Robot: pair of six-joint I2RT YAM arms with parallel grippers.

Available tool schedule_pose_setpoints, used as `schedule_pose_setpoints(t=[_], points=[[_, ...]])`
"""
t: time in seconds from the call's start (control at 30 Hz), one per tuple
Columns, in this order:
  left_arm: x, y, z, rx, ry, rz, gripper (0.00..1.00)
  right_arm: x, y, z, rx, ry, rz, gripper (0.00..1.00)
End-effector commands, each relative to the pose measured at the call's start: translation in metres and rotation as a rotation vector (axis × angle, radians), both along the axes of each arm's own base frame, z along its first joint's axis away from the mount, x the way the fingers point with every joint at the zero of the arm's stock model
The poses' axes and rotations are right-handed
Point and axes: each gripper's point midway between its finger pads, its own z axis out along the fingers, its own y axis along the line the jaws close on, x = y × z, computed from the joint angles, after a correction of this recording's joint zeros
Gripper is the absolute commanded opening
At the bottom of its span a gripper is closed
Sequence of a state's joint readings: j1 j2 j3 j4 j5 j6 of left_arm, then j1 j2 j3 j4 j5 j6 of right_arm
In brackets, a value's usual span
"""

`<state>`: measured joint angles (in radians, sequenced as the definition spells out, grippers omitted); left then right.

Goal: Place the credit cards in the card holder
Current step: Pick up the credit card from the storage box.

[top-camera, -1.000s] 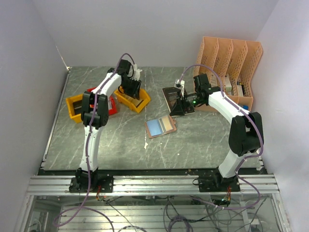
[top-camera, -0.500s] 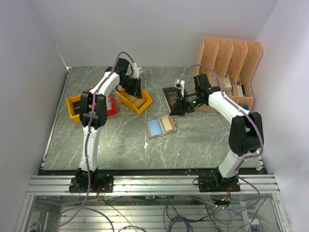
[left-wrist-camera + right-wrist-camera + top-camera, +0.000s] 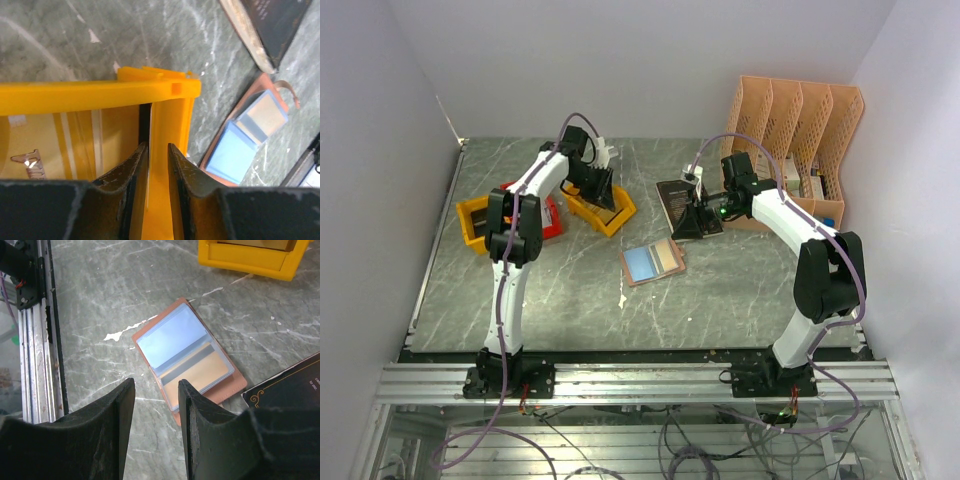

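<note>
White left arm (image 3: 535,185) reaches forward, jaws part open in yellow bin (image 3: 617,211).

Grey-green marbled surface (image 3: 570,290), and the card holder (image 3: 653,262) lies open on it. Behind the holder, a touch right, sits the black book (image 3: 672,195). Farther right at the back stands the peach file rack (image 3: 790,130). Back-left of the holder: yellow bin (image 3: 615,212), then red bin (image 3: 552,218), then second yellow bin (image 3: 473,222).

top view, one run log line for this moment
left fingers: part open, in yellow bin | right fingers: open, empty | card holder: lying open
</note>
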<state>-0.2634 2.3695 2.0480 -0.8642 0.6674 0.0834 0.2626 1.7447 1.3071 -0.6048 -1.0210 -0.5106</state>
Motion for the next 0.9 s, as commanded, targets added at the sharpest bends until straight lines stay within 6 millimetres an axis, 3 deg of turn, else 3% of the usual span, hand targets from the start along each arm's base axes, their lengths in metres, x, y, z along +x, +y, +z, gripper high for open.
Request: schedule_pose_setpoints(t=[0.0,0.33,0.6,0.67,0.73,0.87], points=[[0.002,0.012,0.004,0.071,-0.03,0.027,0.33,0.006,-0.001,0.003,0.003,-0.015,-0.001,0.4],[-0.006,-0.007,-0.007,0.054,-0.003,-0.018,0.3,0.006,-0.001,0.002,0.001,-0.014,-0.002,0.4],[-0.013,-0.01,-0.025,0.088,0.029,-0.037,0.3,0.006,-0.001,0.004,0.002,-0.019,0.001,0.4],[-0.013,-0.01,-0.026,0.095,0.027,-0.037,0.24,0.005,-0.002,0.004,0.001,-0.017,0.002,0.4],[-0.011,-0.011,-0.025,0.097,0.028,-0.03,0.1,0.006,-0.002,0.004,0.001,-0.018,0.002,0.4],[-0.001,-0.004,-0.008,0.093,-0.002,0.017,0.07,0.005,-0.002,0.005,0.003,-0.019,0.003,0.4]])
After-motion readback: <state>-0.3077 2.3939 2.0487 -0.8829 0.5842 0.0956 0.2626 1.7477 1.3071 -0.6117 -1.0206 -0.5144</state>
